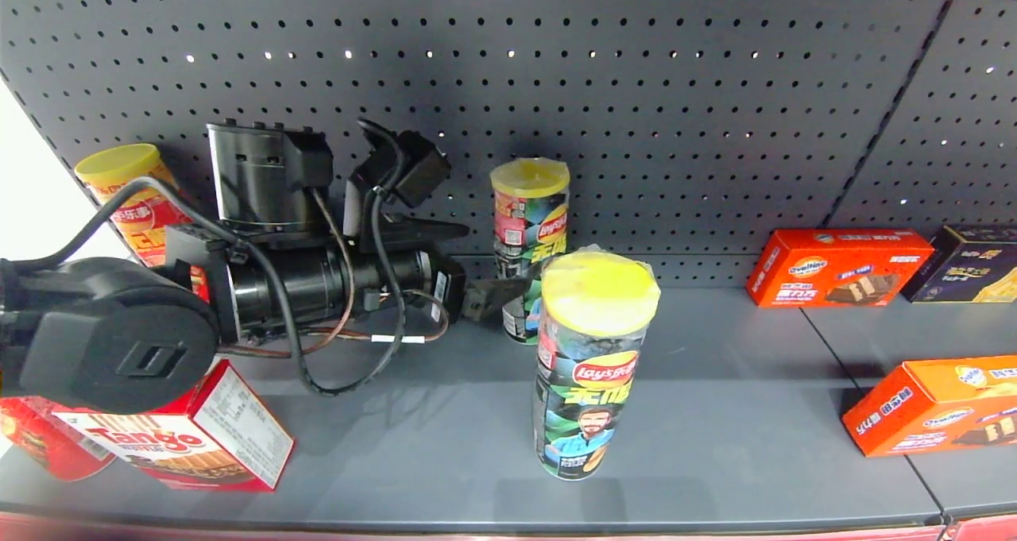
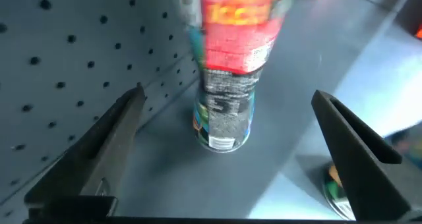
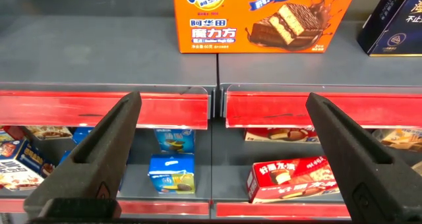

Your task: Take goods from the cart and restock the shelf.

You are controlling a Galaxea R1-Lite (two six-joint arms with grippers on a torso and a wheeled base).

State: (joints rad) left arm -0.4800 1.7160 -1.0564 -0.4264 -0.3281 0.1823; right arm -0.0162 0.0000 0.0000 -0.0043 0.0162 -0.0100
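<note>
Facing the rear can [image 2: 227, 112], left gripper [image 2: 227, 93] gapes (empty).

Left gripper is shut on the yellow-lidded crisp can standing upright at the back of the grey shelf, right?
Not shut: the left wrist view shows the left gripper open, fingers spread wide, facing the yellow-lidded crisp can standing upright at the back of the grey shelf.

Right gripper [image 3: 224, 99], mine: jaws set wide apart. Beyond it, an orange box [image 3: 264, 20] stands on the upper shelf [image 3: 99, 46], red edge rails [image 3: 165, 110] below it. Lower level: blue packs [image 3: 173, 173], red box [image 3: 290, 178]
</note>
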